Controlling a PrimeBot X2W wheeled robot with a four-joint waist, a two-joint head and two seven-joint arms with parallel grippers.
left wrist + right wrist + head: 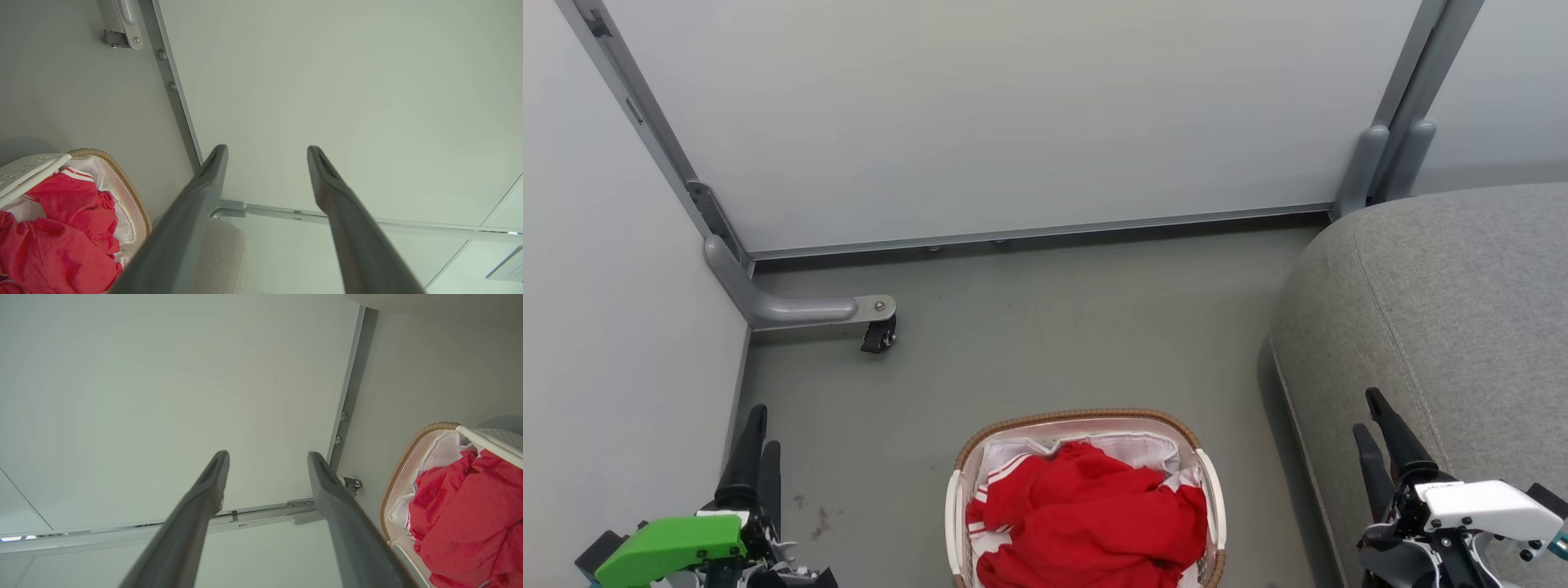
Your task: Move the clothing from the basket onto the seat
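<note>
The basket, oval and cream with a brown woven-look rim and white liner, stands on the floor at the bottom centre of the head view. Red clothing with white stripe trim lies bunched inside it. The grey seat fills the right side. My left gripper is open at the lower left, apart from the basket. My right gripper is open in front of the seat's edge. In the left wrist view the gripper holds nothing, with basket, clothing and seat beyond. The right wrist view has the empty gripper, basket and clothing.
White partition panels on grey metal frames close off the back and left. A frame foot with a black caster sticks out onto the grey floor at the left, behind my left gripper.
</note>
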